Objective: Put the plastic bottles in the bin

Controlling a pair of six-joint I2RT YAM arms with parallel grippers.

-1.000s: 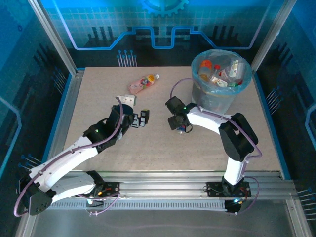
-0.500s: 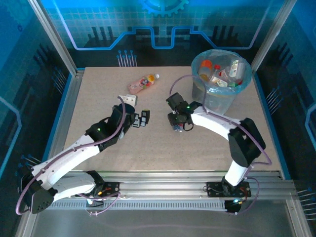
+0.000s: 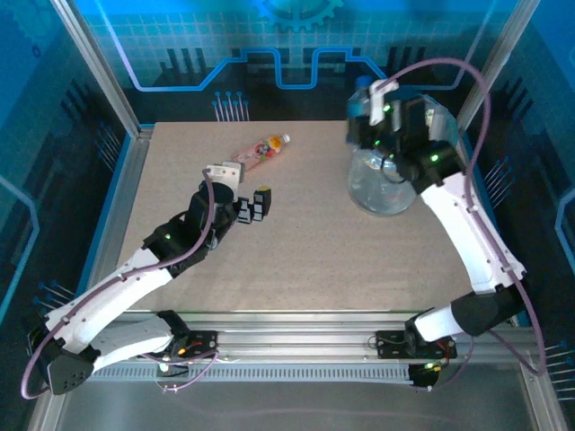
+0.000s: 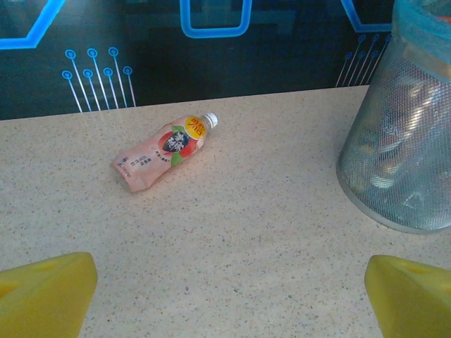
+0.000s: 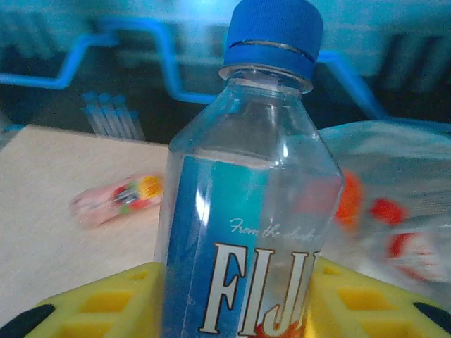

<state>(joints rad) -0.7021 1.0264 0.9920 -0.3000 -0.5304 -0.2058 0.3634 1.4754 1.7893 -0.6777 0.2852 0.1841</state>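
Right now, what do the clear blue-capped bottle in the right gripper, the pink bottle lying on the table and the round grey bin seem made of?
The clear blue-capped bottle: glossy clear plastic; highlights, background shows through.
The pink bottle: likely soft plastic with printed label; its base end looks squashed.
The round grey bin: translucent, finely gridded wall, plastic or mesh; contents show through.

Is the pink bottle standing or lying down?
Lying down: the pink bottle rests on its side on the table.
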